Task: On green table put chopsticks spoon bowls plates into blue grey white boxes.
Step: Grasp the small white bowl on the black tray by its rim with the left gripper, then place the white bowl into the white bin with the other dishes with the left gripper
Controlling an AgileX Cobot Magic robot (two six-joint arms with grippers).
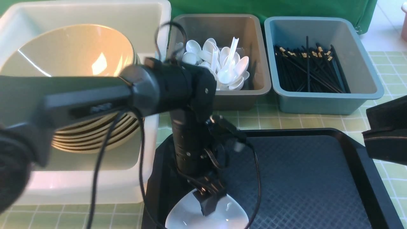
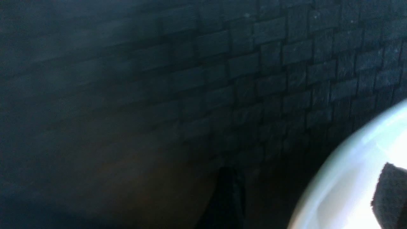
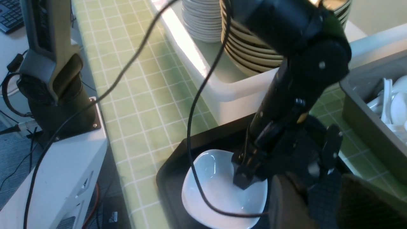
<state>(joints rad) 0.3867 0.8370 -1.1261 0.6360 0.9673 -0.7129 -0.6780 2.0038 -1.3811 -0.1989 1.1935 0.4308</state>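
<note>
Front view: left hand (image 1: 207,203) over the white plate (image 1: 182,217), near left on the black tray (image 1: 318,178) on the desk (image 1: 384,66); left wrist view: its fingers (image 2: 391,197) apart astride the plate's rim, gripping nothing; right wrist view: right hand's (image 3: 321,206) opening cannot be told.

the front view's bottom edge crops the plate (image 1: 186,217) and the left gripper (image 1: 209,205) hides its middle.
</note>
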